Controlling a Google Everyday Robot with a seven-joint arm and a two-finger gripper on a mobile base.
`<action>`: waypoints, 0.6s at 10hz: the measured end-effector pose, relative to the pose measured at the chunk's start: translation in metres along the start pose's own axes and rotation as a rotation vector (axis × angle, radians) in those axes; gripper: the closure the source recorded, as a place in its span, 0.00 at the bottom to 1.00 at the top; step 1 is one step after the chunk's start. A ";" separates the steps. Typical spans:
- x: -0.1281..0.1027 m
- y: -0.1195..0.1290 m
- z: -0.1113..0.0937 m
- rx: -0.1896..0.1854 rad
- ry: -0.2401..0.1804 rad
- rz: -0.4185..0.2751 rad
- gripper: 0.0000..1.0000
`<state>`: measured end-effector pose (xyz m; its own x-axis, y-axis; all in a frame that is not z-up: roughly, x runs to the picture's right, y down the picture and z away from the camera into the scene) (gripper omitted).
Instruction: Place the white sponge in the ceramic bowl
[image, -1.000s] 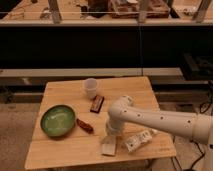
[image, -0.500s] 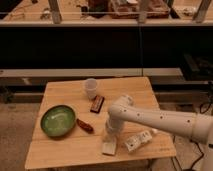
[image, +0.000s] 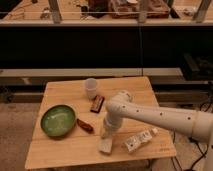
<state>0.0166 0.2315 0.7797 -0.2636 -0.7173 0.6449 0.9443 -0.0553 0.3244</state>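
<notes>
The white sponge (image: 105, 145) is a small off-white block held just above the wooden table (image: 60, 150), near the front edge. My gripper (image: 106, 134) points down right over the sponge, with its fingers closed on it. The white arm reaches in from the right. The green ceramic bowl (image: 58, 120) sits on the left side of the table, well to the left of the sponge and gripper. It holds nothing.
A translucent white cup (image: 91, 88) stands at the back middle. A dark brown bar (image: 97, 103) lies in front of it. A small red-brown item (image: 84, 125) lies beside the bowl's right rim. A white bottle-like package (image: 139, 140) lies right of the sponge.
</notes>
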 end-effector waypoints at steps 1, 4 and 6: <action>0.001 0.001 -0.005 0.003 0.003 -0.006 0.93; 0.022 -0.035 -0.032 0.020 0.052 -0.068 0.93; 0.040 -0.079 -0.042 0.025 0.086 -0.113 0.93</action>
<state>-0.0600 0.1780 0.7502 -0.3488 -0.7642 0.5425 0.9043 -0.1224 0.4089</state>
